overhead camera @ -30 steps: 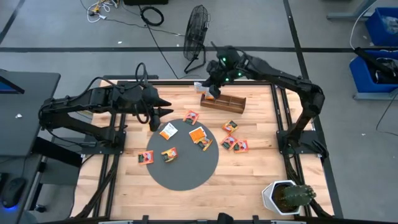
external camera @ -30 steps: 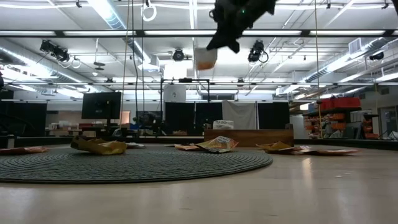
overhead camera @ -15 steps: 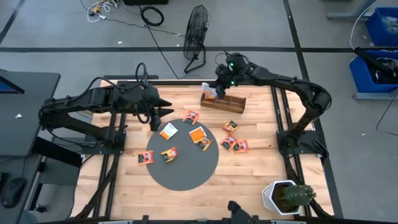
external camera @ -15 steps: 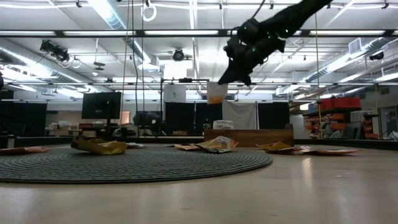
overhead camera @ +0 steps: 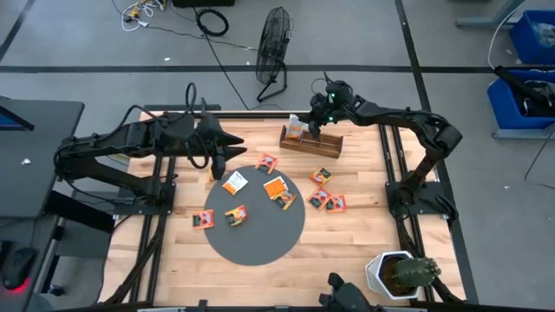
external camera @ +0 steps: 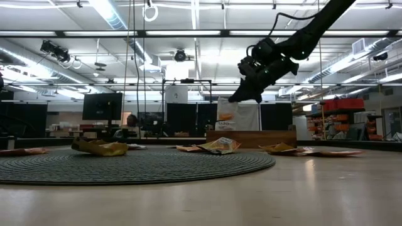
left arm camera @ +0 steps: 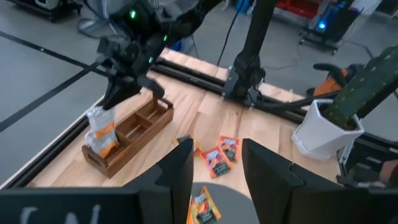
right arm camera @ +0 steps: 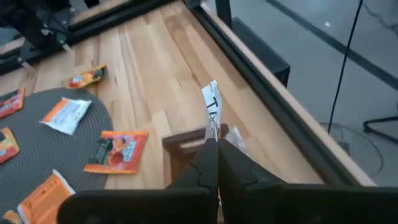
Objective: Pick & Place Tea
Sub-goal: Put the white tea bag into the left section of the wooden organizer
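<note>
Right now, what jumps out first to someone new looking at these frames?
The right gripper, shut on a white-and-orange tea packet, holds it upright at the left end of the wooden tray at the table's far edge. Next, the grey disc mid-table, with orange packets scattered on and around it. The left gripper hangs empty near the disc's far-left rim.
</note>
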### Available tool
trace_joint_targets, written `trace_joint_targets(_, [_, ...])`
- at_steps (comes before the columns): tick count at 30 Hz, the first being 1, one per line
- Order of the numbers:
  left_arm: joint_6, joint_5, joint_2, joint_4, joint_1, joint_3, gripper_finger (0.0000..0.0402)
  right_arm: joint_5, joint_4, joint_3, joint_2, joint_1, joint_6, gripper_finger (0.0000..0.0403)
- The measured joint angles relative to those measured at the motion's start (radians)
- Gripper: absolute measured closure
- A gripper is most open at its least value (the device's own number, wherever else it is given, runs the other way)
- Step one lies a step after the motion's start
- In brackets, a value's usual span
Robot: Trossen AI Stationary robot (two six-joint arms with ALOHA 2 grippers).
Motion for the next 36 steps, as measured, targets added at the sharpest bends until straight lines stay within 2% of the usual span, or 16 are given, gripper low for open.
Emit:
trace_joint_targets(22, [-0.007,0.000,0.000,0.051,0.000,0.000,0.0259,0.011,0.044,-0.002,0.147,0.022,0.009,0.0401])
trace_joint_targets(26, [-0.007,0.000,0.000,0.051,0.000,0.000,0.0259,0.014,0.043,-0.002,0.149,0.022,0.014,0.0384])
trace_joint_targets(36, [-0.002,0.000,0.000,0.044,0.000,0.000,0.0259,0.063,0.046,-0.002,0.144,0.024,0.041,0.0309])
